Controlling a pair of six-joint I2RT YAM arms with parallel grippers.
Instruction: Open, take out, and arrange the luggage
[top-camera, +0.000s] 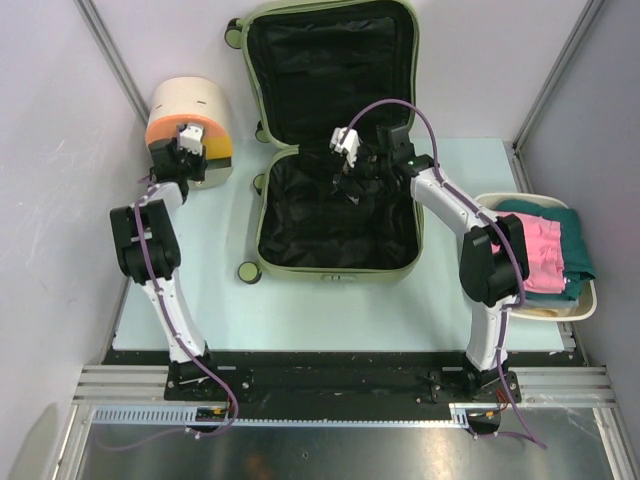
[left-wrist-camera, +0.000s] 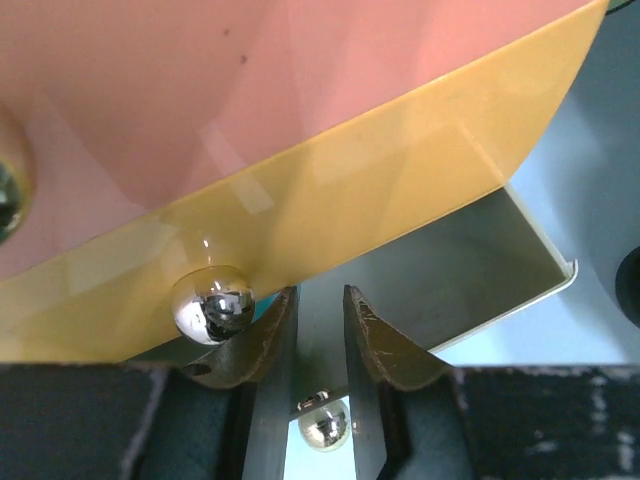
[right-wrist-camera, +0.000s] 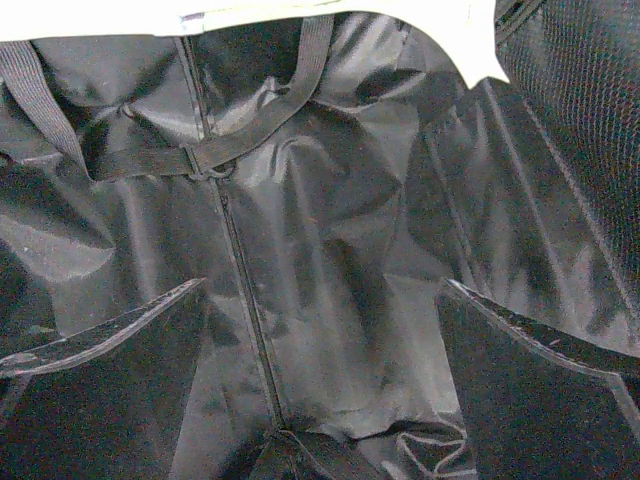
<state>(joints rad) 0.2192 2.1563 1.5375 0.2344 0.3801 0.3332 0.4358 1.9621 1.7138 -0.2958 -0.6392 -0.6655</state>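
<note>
Looking down on the luggage (top-camera: 335, 272) here, flopped wide open and flat in the middle of the table (top-camera: 330, 310), with the lid half thrown back toward the far side and black lining on show in both halves.

Got the right claw (top-camera: 345, 188) hanging inside the near half of the luggage, spread fully apart and gripping nothing. Same story from the right wrist: just crinkly black lining with a zip line running down it and a couple of straps joined across, framed by two wide-set fingers (right-wrist-camera: 100, 370).

Over to the left of the luggage, found a round cream-and-orange drum container (top-camera: 190, 108) with the left claw (top-camera: 188, 152) right up against its orange band. From the left wrist, seeing fingers (left-wrist-camera: 375, 350) nearly together with only a thin slot between, tucked under the yellow-orange rim beside a shiny metal ball (left-wrist-camera: 210, 305). Honestly can't tell whether pinching something thin there or just sitting almost closed.

Off to the right of the luggage, spotted a white basin (top-camera: 590, 303) stuffed with pink clothes (top-camera: 540, 260) and dark green clothes (top-camera: 565, 225).
</note>
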